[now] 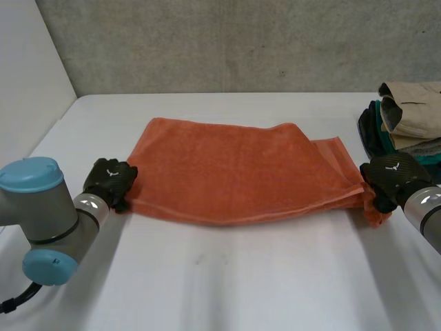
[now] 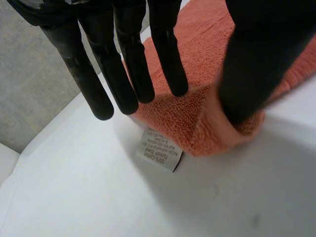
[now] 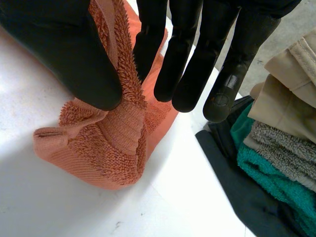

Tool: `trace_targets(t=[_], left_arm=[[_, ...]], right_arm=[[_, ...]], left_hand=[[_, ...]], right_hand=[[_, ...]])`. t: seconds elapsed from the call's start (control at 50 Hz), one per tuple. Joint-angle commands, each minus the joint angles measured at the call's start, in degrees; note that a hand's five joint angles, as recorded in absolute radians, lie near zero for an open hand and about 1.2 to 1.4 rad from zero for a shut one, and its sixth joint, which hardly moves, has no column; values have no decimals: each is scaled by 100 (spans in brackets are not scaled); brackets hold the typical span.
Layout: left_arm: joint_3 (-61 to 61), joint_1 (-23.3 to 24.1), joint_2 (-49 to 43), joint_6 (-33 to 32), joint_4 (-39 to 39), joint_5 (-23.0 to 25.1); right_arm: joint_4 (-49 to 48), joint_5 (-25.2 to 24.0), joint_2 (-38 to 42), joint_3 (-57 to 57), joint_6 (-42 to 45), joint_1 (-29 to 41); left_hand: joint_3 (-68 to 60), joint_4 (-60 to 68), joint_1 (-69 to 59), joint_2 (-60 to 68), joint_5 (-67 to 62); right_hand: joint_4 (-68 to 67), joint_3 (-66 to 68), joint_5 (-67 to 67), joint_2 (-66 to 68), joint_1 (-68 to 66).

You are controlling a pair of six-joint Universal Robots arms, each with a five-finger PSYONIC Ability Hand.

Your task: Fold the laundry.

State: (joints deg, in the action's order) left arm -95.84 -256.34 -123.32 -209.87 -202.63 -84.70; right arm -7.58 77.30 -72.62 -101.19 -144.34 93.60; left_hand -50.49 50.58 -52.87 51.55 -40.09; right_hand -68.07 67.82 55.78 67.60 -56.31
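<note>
On the white table (image 1: 227, 276), the black left hand (image 1: 110, 181) sits at the near left corner of the rectangular orange terry towel (image 1: 234, 172). Its fingers are straight and its thumb (image 2: 247, 74) presses on the bunched corner, with no pinch showing. If it lifts like this the corner may well slip out, leaving that end flat beside its white care label (image 2: 159, 156). The towel lies spread across the middle of the table, and its right end is already rumpled, so an uneven pull would likely skew the fold. The black right hand (image 1: 389, 178) grips the near right corner, with cloth standing up between its thumb and straight fingers. Only an edge is held, which may tear loose. Just beside it is the stack of folded tan, grey, green and dark laundry (image 1: 406, 121), which a wide swing could knock.
</note>
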Motion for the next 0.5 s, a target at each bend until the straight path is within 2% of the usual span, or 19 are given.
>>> trace_targets(t=[0.02, 0.1, 0.2, 0.24, 0.26, 0.34, 0.4, 0.46, 0.5], left_arm=[[4, -65, 62, -53, 5, -73], [-145, -118, 667, -124, 92, -46], [-619, -74, 2021, -466, 803, -29], [-760, -65, 2416, -764, 1154, -29], [-908, -82, 2810, -1148, 1548, -29], [-1242, -82, 3349, -2081, 2489, 24], [-1402, -39, 3341, -2400, 2685, 51], [-1428, 23, 3157, -2409, 2466, 24], [-1332, 49, 2570, -2321, 2054, -2]], right_arm=[[63, 13, 11, 47, 64, 18], [571, -22, -15, 143, 160, 27], [2389, -268, -94, 503, 871, -8], [2978, -303, -173, 565, 1196, -17], [3512, -277, -261, 583, 1520, -86], [4385, -277, -340, 539, 2241, -437], [4274, -382, -341, 565, 2341, -579], [3941, -391, -323, 565, 2165, -562], [3527, -391, -227, 548, 1884, -536]], left_hand=[[-2951, 2942, -2713, 2845, -2991], [-2951, 2942, -2713, 2845, -2991], [-2951, 2942, -2713, 2845, -2991], [-2951, 2942, -2713, 2845, -2991], [-2951, 2942, -2713, 2845, -2991], [-2951, 2942, -2713, 2845, -2991], [-2951, 2942, -2713, 2845, -2991], [-2951, 2942, -2713, 2845, -2991], [-2951, 2942, -2713, 2845, -2991]], right_hand=[[-1193, 1218, 1422, 1240, -2369], [-1193, 1218, 1422, 1240, -2369], [-1193, 1218, 1422, 1240, -2369], [-1193, 1218, 1422, 1240, -2369], [-1193, 1218, 1422, 1240, -2369], [-1193, 1218, 1422, 1240, -2369], [-1193, 1218, 1422, 1240, -2369], [-1193, 1218, 1422, 1240, -2369], [-1193, 1218, 1422, 1240, -2369]])
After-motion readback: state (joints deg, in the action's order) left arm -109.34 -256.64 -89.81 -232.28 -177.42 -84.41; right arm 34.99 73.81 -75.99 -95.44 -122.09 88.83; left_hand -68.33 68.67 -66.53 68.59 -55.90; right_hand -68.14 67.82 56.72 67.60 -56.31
